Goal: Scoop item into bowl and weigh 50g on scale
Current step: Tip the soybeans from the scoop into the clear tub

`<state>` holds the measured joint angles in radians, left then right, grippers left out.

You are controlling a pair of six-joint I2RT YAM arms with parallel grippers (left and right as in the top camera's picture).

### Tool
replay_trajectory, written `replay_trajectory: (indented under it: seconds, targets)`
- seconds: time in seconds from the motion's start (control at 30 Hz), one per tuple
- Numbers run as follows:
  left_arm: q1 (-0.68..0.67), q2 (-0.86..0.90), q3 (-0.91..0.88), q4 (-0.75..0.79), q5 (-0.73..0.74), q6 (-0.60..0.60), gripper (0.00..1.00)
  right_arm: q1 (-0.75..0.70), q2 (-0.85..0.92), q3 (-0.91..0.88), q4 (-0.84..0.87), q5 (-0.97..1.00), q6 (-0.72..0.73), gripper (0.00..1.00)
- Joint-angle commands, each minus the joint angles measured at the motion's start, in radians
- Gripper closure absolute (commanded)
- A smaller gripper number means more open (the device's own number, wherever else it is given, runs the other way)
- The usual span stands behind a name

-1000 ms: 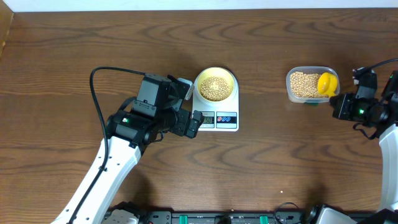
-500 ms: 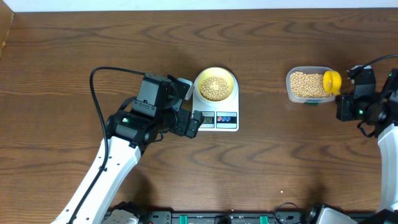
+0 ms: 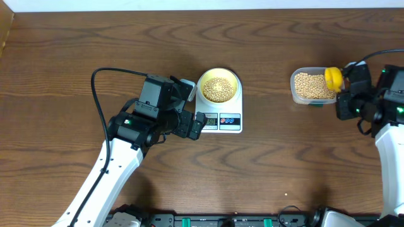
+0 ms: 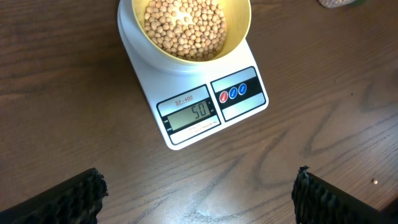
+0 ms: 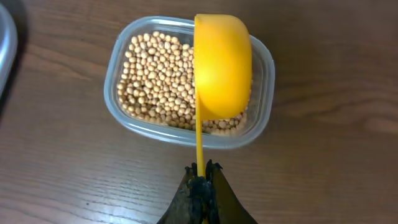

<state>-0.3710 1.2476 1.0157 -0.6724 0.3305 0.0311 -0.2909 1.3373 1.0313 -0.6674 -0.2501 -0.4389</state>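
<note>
Right claw had its jaws pinched hard together on the thin handle of a yellow scoop; the scoop was turned on its side, its rounded back towards the wrist camera, over the right-hand part of a clear plastic tub; whether anything lay in the scoop I could not tell. The tub sat well towards the right edge of the table, nearer the far edge than the near one, and was holding a good layer of tan beans.

The left claw hung with its jaws spread wide and nothing between them; its two dark fingers showed only at the bottom corners of the wrist view, above bare wood just short of the scale's near edge, touching nothing.

The white scale lay about the middle of the table, a little towards the far edge, well apart from the tub; the pale yellow bowl stood on its platform, covering most of it; the bowl was filled partway with the same beans, thin in the centre; the grey display on the scale's near edge read 50; beside it were three small round buttons, one red and two blue.
</note>
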Motion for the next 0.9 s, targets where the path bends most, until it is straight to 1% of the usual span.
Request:
replay_trajectory:
  seconds: [0.0,0.07,0.53,0.63,0.7,0.73,0.8,0.83,0.87]
  targets:
    - [0.003,0.000,0.001,0.001,-0.008,0.013,0.02,0.062,-0.015,0.003,0.002,0.132,-0.042,0.99]
    - [0.003,0.000,0.001,0.001,-0.008,0.014,0.02,0.081,-0.015,0.003,0.002,0.167,-0.042,0.99]
    - [0.003,0.000,0.001,0.001,-0.008,0.014,0.02,0.089,-0.015,0.003,0.030,0.169,-0.034,0.99]
    - [0.003,0.000,0.001,0.000,-0.008,0.014,0.02,0.089,-0.015,0.003,0.031,0.161,0.069,0.99]
    - [0.003,0.000,0.001,0.001,-0.008,0.013,0.02,0.089,-0.015,0.003,0.028,0.132,0.177,0.99]
    - [0.003,0.000,0.001,0.001,-0.008,0.013,0.02,0.089,-0.015,0.003,0.028,0.127,0.201,0.99]
    - [0.003,0.000,0.001,0.001,-0.008,0.014,0.02,0.089,-0.015,0.003,0.028,0.094,0.318,0.99]
    - [0.003,0.000,0.001,0.001,-0.008,0.014,0.02,0.089,-0.015,0.003,0.028,0.061,0.418,0.99]
    - [0.003,0.000,0.001,0.001,-0.008,0.014,0.02,0.089,-0.015,0.003,0.028,0.053,0.451,0.99]
